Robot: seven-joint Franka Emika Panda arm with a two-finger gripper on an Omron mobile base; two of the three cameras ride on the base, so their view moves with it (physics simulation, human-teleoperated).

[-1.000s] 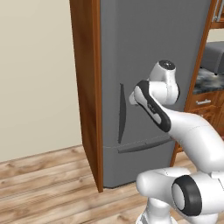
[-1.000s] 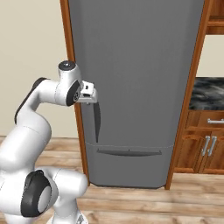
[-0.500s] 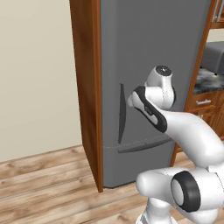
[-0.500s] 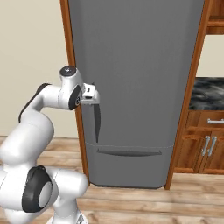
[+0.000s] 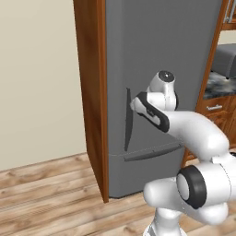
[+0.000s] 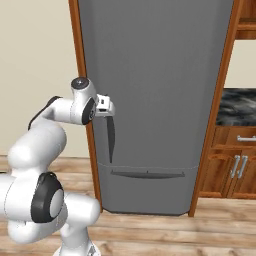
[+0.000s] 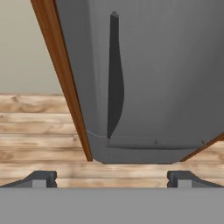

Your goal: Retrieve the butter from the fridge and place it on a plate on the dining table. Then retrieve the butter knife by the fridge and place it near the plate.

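The tall dark grey fridge (image 5: 161, 46) (image 6: 160, 75) stands shut in front of me. Its slim curved vertical handle (image 5: 128, 120) (image 6: 110, 140) (image 7: 114, 74) runs down the left edge of the door. My gripper (image 5: 134, 104) (image 6: 110, 108) (image 7: 112, 177) is at the top of that handle, just short of it, open with nothing between its fingers. In the hand view the handle sits ahead between the two spread fingertips (image 7: 41, 177). The butter is hidden behind the shut door. The plate, the dining table and the butter knife are out of view.
A wood-brown side panel (image 5: 92, 92) borders the fridge on the left, next to a beige wall. On the right are a marbled wall counter (image 6: 240, 107) and wood cabinets (image 6: 235, 165). A horizontal handle (image 6: 147, 174) crosses the fridge's lower drawer. Wood floor lies below.
The hand has moved forward and slightly down, closing in on the top of the fridge's vertical handle. The jaws have stayed open.
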